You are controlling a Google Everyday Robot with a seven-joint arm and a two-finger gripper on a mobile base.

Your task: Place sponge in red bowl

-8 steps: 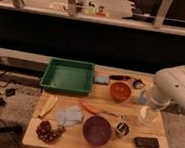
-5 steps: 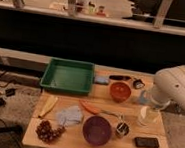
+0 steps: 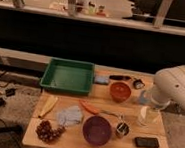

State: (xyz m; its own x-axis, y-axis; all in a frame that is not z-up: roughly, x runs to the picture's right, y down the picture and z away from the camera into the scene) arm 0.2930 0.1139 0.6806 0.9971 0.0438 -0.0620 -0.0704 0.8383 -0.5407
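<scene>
The table is crowded. The green tray fills the far left, with the blue sponge just beside its right wall at the far edge. The red bowl stands to the right of the sponge and a little nearer, close but apart from it. A dark object lies just behind the bowl. Open wood shows between the bowl and the clear cup to its right. There is more along the near edge between the grapes and the black phone. The purple bowl and a small can sit close to the near edge, the phone near the near right corner. A banana lies by the left edge, with a blue cloth and a carrot in the middle. The white arm reaches in from the right. Its gripper hangs to the right of the red bowl, above the clear cup and well apart from the sponge. Whether it is open or closed cannot be told. Compared with the earlier frames, the arm and every object sit in the same places. A small mark at the table's near right corner is too small to read.
</scene>
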